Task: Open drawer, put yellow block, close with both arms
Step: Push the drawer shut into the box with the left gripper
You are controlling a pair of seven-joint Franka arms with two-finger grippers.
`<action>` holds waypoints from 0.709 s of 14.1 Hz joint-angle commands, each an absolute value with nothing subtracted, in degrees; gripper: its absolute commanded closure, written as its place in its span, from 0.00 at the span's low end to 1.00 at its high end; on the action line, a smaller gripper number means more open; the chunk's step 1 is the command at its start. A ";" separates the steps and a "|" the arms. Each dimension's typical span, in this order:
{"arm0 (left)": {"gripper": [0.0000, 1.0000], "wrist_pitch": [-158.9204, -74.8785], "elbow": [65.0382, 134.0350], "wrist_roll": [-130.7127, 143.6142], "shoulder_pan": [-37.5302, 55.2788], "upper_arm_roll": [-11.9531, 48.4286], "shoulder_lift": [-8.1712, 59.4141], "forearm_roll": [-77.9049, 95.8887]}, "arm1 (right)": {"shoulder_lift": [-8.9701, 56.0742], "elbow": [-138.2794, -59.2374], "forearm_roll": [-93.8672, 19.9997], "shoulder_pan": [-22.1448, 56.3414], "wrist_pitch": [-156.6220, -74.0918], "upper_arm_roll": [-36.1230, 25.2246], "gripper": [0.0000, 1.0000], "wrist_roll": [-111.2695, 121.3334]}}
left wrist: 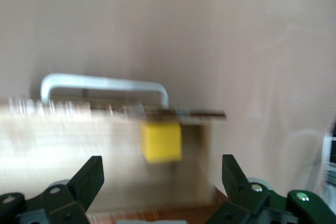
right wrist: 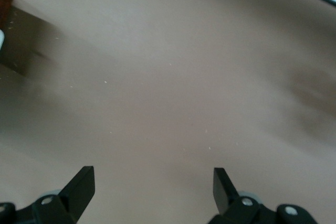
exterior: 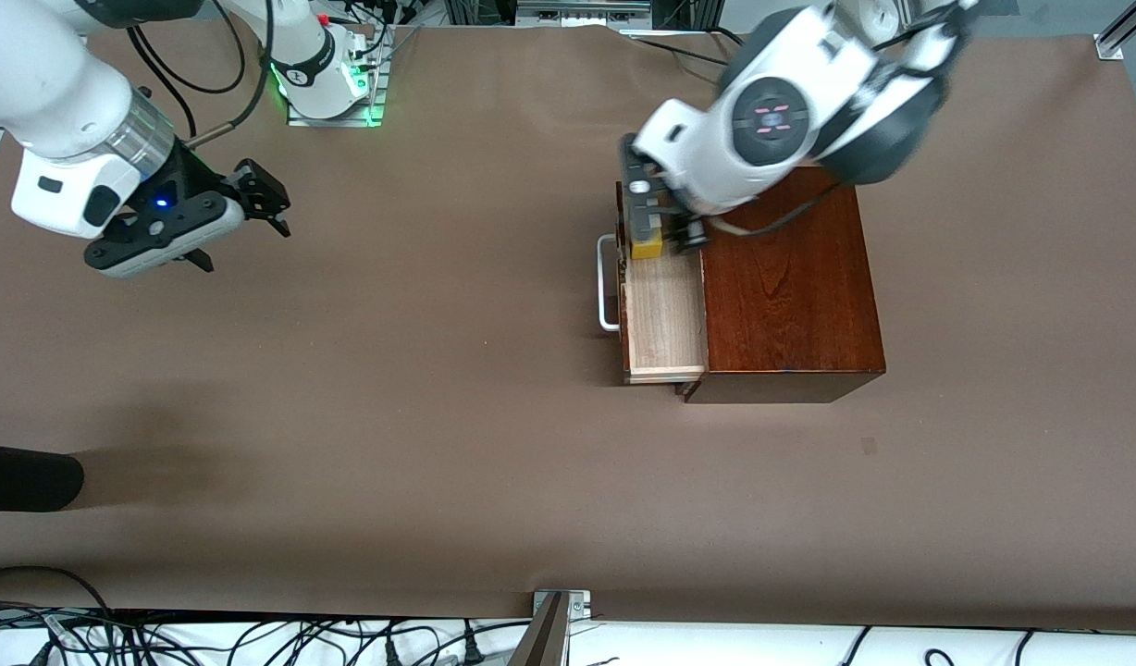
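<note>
The drawer (exterior: 662, 319) stands pulled out of the wooden box (exterior: 788, 287), its silver handle (exterior: 607, 282) facing the right arm's end of the table. The yellow block (exterior: 647, 243) sits in the tray at the end farther from the front camera, free of any grip. The left gripper (exterior: 662, 222) hangs right over it, its 2 fingers (left wrist: 86, 179) spread wide with the block between and ahead of them, touching neither. The right gripper (exterior: 244, 208) waits well apart over bare table (exterior: 438, 416), fingers spread too, holding nothing. For closing, I judge the push must run along the tray's sliding line, from the handle toward the box.
</note>
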State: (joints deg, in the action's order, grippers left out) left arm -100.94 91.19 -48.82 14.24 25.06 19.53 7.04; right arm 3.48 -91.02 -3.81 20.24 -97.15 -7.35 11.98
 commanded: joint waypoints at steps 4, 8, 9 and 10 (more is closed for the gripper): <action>0.00 -117.50 88.42 -54.85 21.35 25.22 28.64 -0.07 | 2.11 -94.04 -3.96 4.77 -99.93 1.65 0.00 11.60; 0.00 -117.68 88.42 -53.26 23.90 25.22 35.24 -0.62 | 1.67 -93.52 -1.23 3.34 -99.15 2.20 0.00 11.69; 0.00 -117.69 88.42 -53.26 24.69 25.14 35.42 -0.70 | 1.50 -93.52 -1.32 3.34 -97.84 2.28 0.00 11.34; 0.00 -117.25 88.50 -53.35 24.70 24.88 35.33 -0.79 | 1.41 -93.52 -1.23 3.43 -97.56 2.29 0.00 10.99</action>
State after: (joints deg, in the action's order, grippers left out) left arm -117.86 90.67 -53.01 24.01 25.15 34.28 0.46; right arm 2.99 -92.84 -2.25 4.45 -98.72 0.87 11.96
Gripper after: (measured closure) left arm 0.000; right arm 0.000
